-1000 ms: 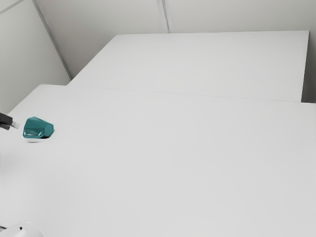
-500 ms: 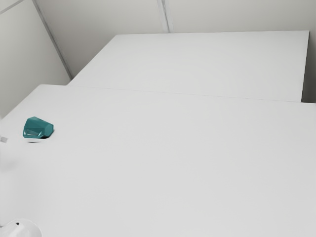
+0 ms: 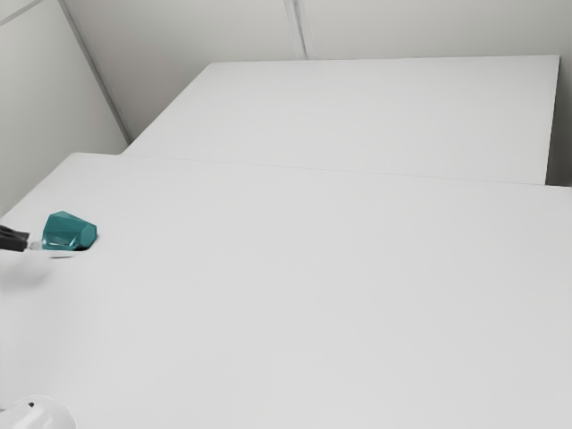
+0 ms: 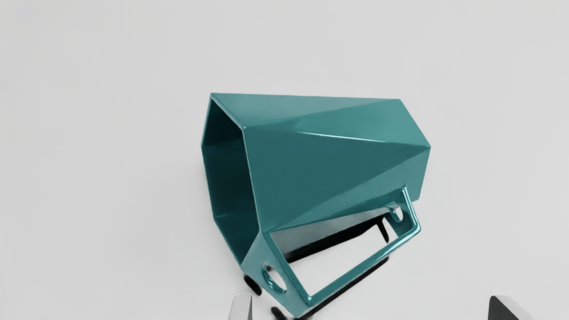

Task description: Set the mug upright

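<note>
We are seeing the faceted teal mug (image 3: 69, 231) lying on its side toward the exterior view's left, with its angular teal handle (image 4: 363, 265) jutting toward our black two-finger tool (image 4: 373, 307). We are holding the tool spread, pinching nothing. If we are closing in off-centre, one finger may be catching the handle and rolling the mug across the smooth white table (image 3: 313, 286); its tapering walls may also be slipping from our grip during turning.
</note>
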`<state>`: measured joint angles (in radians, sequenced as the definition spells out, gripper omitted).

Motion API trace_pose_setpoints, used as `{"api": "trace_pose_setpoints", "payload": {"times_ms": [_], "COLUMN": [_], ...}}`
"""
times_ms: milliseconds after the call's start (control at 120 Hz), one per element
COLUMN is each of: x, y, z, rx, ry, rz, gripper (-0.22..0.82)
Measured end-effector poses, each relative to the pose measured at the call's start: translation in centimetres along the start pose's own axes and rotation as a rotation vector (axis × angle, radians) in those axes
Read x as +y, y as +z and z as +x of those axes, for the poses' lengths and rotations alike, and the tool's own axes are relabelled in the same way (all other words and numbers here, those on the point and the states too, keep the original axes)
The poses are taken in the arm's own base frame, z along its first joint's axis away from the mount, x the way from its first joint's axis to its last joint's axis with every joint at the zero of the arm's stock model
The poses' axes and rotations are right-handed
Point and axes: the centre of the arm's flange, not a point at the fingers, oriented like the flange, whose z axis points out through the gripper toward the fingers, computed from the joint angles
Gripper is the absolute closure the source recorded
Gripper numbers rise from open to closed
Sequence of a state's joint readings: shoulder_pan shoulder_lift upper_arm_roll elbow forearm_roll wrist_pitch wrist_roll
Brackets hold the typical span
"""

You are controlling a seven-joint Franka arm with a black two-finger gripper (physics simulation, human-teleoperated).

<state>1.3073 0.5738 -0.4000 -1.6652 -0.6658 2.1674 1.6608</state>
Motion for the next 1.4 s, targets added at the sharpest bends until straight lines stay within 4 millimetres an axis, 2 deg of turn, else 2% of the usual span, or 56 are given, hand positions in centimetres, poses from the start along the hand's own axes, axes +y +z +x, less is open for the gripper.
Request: {"api": "trace_pose_setpoints", "payload": {"times_ms": [158, 267, 700, 858, 1000, 1233, 1400], "x": [-1.1, -1.9, -1.4, -2.6, -2.8, -2.4, -3.1], "y": [0.6, 1.4, 2.4, 2.8, 3.5, 4.4, 5.2], "z": [-0.9, -0.8, 0.5, -0.1, -0.8, 0.0, 0.1], "rx": [0.02, 0.041, 0.106, 0.134, 0.142, 0.154, 0.173], "ry": [0.014, 0.032, 0.054, 0.051, 0.045, 0.062, 0.068], "rz": [0.006, 0.005, -0.012, -0.012, -0.026, -0.044, -0.046], "gripper": [0.04, 0.04, 0.05, 0.05, 0.05, 0.06, 0.06]}}
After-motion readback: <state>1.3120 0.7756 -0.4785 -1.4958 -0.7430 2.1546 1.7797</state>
